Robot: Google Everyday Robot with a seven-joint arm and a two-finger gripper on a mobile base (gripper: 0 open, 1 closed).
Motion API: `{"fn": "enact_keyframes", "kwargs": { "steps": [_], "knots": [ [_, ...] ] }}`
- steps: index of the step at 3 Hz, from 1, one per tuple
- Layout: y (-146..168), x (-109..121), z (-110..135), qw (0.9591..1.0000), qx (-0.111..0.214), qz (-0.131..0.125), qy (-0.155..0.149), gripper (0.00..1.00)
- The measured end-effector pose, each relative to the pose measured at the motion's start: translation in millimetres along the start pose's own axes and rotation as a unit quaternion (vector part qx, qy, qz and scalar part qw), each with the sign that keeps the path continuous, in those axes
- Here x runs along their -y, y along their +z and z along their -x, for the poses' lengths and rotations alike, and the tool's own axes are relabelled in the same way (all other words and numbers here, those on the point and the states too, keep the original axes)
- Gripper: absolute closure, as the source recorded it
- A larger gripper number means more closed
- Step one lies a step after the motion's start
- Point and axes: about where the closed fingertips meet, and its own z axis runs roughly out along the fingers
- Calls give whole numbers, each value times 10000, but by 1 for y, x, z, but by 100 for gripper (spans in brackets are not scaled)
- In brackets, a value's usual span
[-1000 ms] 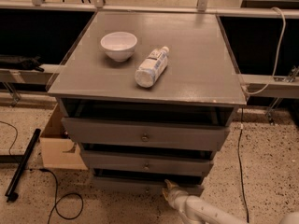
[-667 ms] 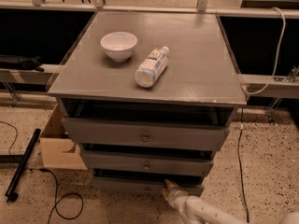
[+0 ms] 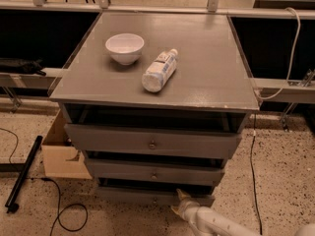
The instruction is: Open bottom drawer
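Observation:
The grey cabinet has three stacked drawers. The bottom drawer (image 3: 133, 195) is the lowest and narrowest front, with a small round knob (image 3: 154, 199) at its centre. My gripper (image 3: 177, 202) comes in low from the bottom right on a white arm. It sits just right of the knob, in front of the drawer's right half, open, with its two pale fingertips apart and nothing between them. The knob shows free of the gripper.
On the cabinet top (image 3: 206, 77) stand a white bowl (image 3: 125, 47) and a plastic bottle (image 3: 159, 71) lying on its side. A cardboard box (image 3: 59, 156) sits on the floor at the cabinet's left, with a black bar (image 3: 22, 173) and cables nearby.

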Motion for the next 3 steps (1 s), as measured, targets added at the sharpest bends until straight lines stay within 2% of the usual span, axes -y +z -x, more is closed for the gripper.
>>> {"fn": "enact_keyframes", "kwargs": {
  "steps": [1, 2, 3],
  "knots": [
    [0, 0, 0, 10000, 0, 0, 0, 75],
    [0, 0, 0, 10000, -1, 1, -2, 100],
    [0, -1, 0, 10000, -23, 16, -37, 100]
  ]
}}
